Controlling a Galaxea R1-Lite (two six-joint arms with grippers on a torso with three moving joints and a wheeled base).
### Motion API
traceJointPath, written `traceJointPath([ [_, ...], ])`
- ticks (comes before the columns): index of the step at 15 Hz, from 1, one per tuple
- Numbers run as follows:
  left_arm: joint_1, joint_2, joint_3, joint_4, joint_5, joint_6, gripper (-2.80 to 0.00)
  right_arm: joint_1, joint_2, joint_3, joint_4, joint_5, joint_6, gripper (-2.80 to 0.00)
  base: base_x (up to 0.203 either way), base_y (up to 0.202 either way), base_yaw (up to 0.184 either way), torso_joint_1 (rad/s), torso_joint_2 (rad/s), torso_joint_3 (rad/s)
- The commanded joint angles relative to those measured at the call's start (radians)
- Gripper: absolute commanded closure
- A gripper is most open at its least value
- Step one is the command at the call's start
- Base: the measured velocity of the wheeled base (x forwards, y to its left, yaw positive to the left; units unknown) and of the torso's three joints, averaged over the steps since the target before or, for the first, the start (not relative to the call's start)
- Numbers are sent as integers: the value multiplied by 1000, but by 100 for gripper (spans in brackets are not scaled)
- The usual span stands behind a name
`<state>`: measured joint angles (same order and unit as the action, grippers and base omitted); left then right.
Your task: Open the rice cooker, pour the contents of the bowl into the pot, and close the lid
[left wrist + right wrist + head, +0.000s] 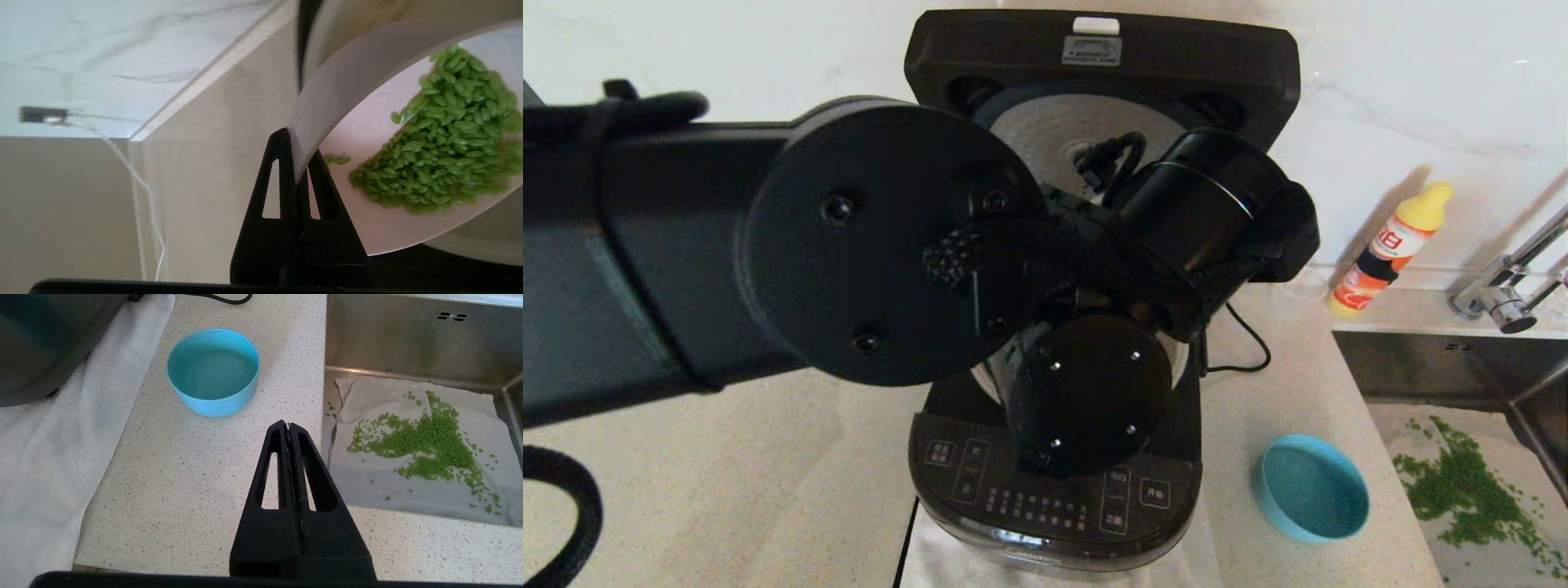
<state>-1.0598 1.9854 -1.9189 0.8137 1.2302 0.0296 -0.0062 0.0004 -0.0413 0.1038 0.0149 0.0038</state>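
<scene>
The rice cooker stands at the counter's middle with its lid swung up, the silver underside showing. My left arm reaches across it and hides most of the pot. In the left wrist view my left gripper is shut on the rim of the pale-pink bowl, which is tilted over the cream pot. A heap of green grains lies inside the bowl, sliding toward its far side. My right gripper is shut on nothing, hovering over the counter by the sink.
A blue bowl sits on the counter right of the cooker. The sink holds a cloth strewn with green grains. A yellow-capped bottle and a faucet stand behind. A white towel lies under the cooker.
</scene>
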Motion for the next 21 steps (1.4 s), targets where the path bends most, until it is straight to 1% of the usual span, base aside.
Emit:
traceJointPath([
  [1, 4, 19, -1, -38, -8, 28, 0, 0, 0, 0, 0, 0, 0, 0, 0, 0, 0, 0, 0, 0],
  [2, 4, 26, 0, -74, -9, 56, 0, 0, 1, 0, 0, 0, 0, 0, 0, 0, 0, 0, 0, 0],
  [3, 5, 25, 0, -82, -8, 82, 0, 0, 0, 0, 0, 0, -1, 0, 0, 0, 0, 0, 0, 0],
  [5, 14, 8, -2, -106, -6, 156, 0, 0, 1, 0, 0, 0, -1, 0, 0, 0, 0, 0, 0, 0],
  [6, 16, -10, -4, -147, -6, 219, 0, 0, 1, 0, 0, 0, -1, 0, 0, 0, 0, 0, 0, 0],
  [7, 21, -22, -1, -229, 2, 292, 0, 0, 0, 0, 0, 0, -1, 0, 0, 0, 0, 0, 0, 0],
  [8, 37, -27, 12, -271, 38, 320, 0, 0, 0, 0, 0, -1, -1, 0, 0, 0, 0, 0, 0, 0],
  [10, 67, -26, 76, -258, 56, 321, 0, 0, 0, 0, 0, 0, 0, 0, 0, 0, 0, 0, 0, 0],
  [12, 68, -25, 144, -255, 68, 320, 0, 0, 1, 0, 0, 0, -1, 0, 0, 0, 0, 0, 0, 0],
  [15, 31, -12, 151, -249, 87, 319, 0, 0, 0, 0, 0, 0, 0, 0, 0, 0, 0, 0, 0, 0],
  [16, 35, -16, 156, -244, 102, 317, 0, 0, 1, 0, 0, 0, -1, 0, 0, 0, 0, 0, 0, 0],
  [18, 44, -20, 162, -183, 119, 312, 0, 0, 1, 0, 0, 0, 0, 0, 0, 0, 0, 0, 0, 0],
  [19, 40, -18, 154, -158, 130, 307, 0, 0, 1, 0, 2, 0, 1, 0, 0, 0, 0, 0, 0, 0],
  [21, 10, 8, 103, -155, 133, 307, 0, 0, 1, 0, 1, 0, -1, 0, 0, 0, 0, 0, 0, 0],
])
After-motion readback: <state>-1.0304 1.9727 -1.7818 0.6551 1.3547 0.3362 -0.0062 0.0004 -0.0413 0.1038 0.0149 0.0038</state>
